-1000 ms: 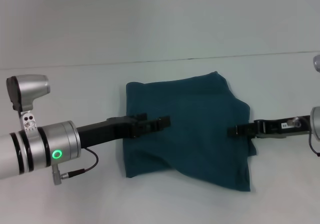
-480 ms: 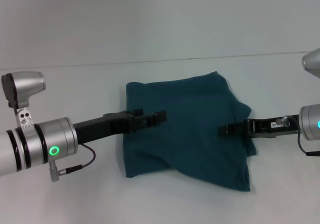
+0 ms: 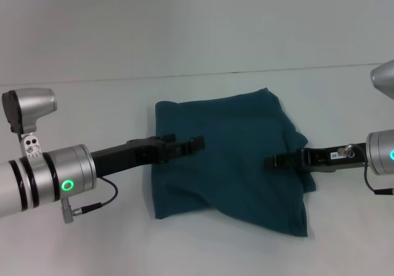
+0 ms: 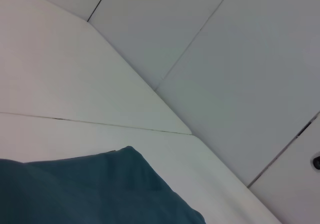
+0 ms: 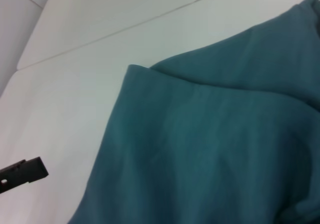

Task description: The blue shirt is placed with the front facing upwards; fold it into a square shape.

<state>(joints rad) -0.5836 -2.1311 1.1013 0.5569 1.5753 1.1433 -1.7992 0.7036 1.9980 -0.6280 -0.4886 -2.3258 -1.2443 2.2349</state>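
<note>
blue shirt (image 3: 231,159) folded, rough square

White table (image 3: 203,251); pale wall (image 3: 197,23) behind; panel seams.

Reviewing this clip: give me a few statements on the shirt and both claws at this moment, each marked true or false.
1. The blue shirt lies folded in a compact, roughly square bundle. True.
2. Chest lettering shows on top. False: only plain teal fabric is visible.
3. The left claw is over the shirt's left part. True.
4. The right claw is parked off the table. False: it reaches in over the shirt's right part.
5. The shirt hangs over the table edge. False: it rests on the tabletop.
</note>
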